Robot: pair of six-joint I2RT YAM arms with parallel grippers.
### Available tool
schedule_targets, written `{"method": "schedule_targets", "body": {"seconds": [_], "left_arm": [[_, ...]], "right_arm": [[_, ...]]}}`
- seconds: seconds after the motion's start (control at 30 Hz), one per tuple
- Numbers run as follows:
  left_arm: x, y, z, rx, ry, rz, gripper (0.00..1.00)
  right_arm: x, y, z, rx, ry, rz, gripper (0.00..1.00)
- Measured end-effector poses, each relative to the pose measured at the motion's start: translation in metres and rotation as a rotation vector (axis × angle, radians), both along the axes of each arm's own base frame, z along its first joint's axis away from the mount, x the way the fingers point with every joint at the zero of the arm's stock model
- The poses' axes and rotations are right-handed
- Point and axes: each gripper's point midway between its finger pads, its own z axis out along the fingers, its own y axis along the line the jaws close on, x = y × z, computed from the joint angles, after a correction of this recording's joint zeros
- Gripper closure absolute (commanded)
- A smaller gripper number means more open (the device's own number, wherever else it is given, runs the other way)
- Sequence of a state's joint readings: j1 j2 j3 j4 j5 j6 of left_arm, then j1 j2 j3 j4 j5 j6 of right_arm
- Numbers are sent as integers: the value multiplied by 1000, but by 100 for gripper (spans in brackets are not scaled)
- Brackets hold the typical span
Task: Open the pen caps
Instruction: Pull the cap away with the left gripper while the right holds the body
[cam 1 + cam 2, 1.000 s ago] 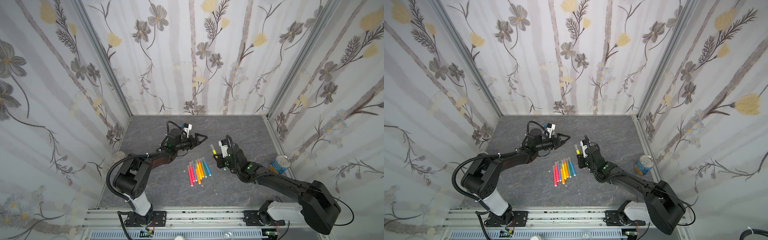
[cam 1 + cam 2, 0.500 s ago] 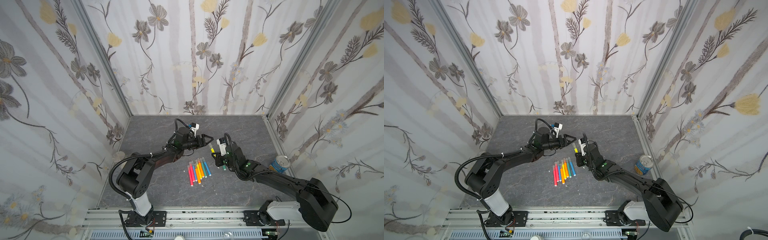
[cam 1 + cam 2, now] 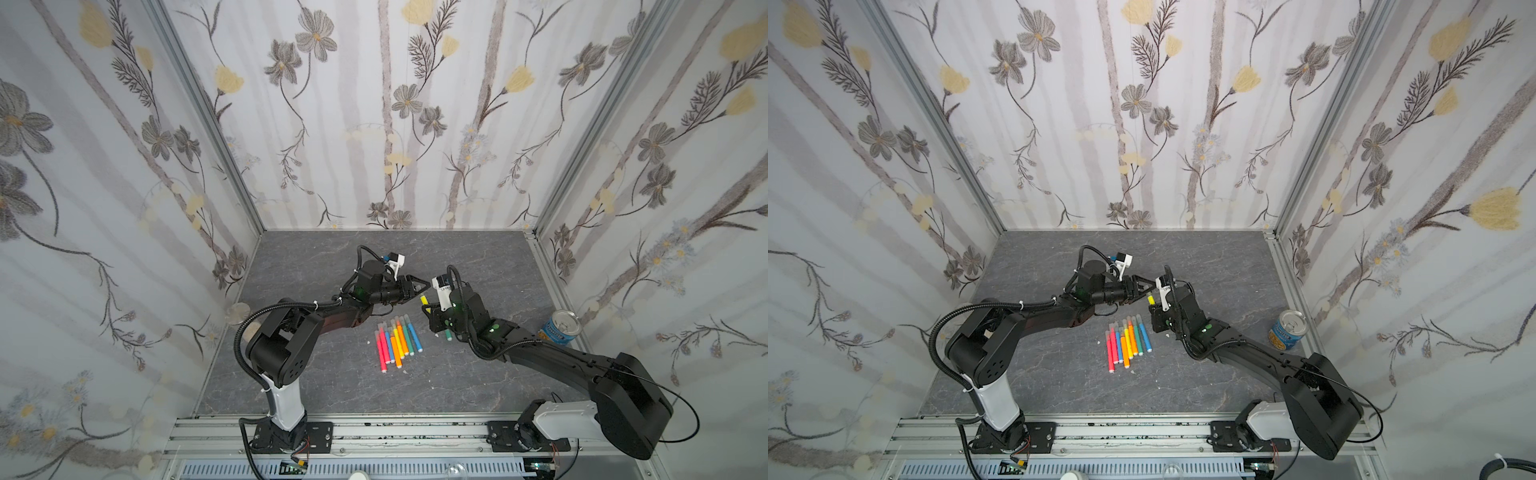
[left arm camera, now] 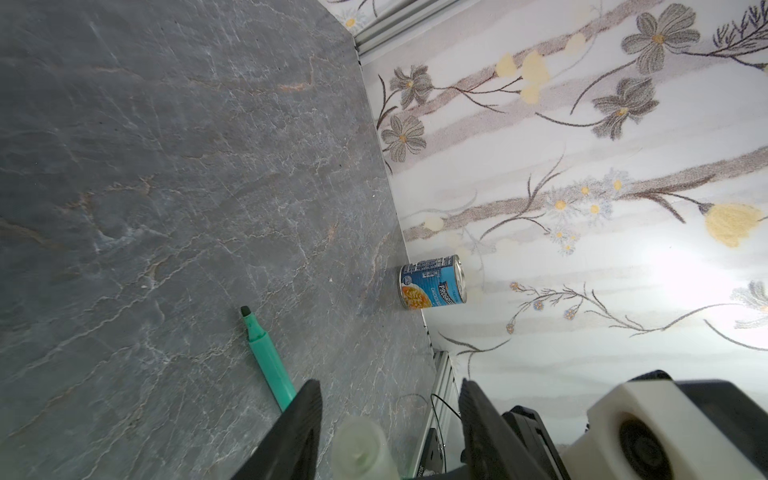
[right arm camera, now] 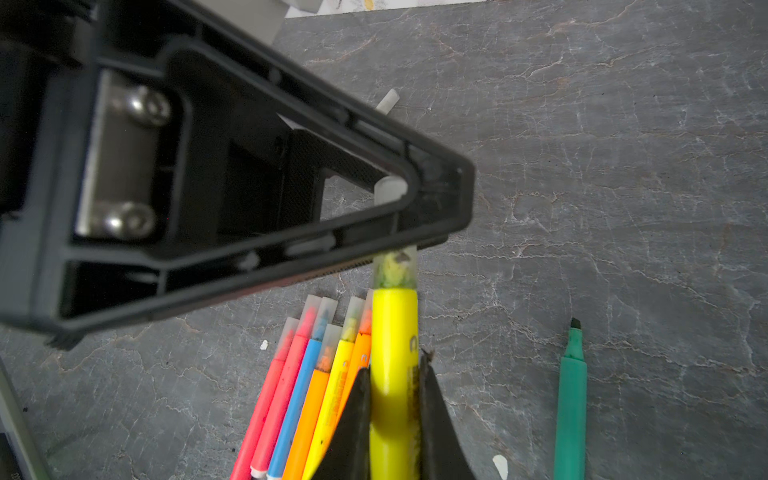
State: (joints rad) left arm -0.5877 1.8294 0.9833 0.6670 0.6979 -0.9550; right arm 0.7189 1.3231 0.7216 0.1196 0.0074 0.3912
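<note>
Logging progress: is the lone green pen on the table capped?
No, the green pen lies with its dark tip bare in the left wrist view.

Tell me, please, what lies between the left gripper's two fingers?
The clear cap of the yellow pen sits inside the left gripper, a gap beside it, in the left wrist view; the right gripper grips that pen.

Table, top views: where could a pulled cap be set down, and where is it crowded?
Bare: the far strip of table between the grippers and back wall, and the near strip between the pen row and front rail. Crowded: the middle, where the left gripper meets the yellow pen in the right gripper, green pen beside.
</note>
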Motion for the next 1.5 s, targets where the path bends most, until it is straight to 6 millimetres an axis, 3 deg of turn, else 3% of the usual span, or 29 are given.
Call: {"method": "schedule_targets", "body": {"seconds": [0.6,1.13,1.3,1.5], "left_arm": [[-2,-6,2,-48,32,-26,100],[-3,4,-7,-31,39,-73,100],[34,40,-22,33,18,94,100],[42,56,-29,64,15,141,100]], "right_arm": [[6,-2,5,6,-33,-18,100],[-3,-2,-3,43,-54,8,100],[-18,-16,-28,-11,4,4,100],[-30,-21,-37,-26,24,15,100]]}}
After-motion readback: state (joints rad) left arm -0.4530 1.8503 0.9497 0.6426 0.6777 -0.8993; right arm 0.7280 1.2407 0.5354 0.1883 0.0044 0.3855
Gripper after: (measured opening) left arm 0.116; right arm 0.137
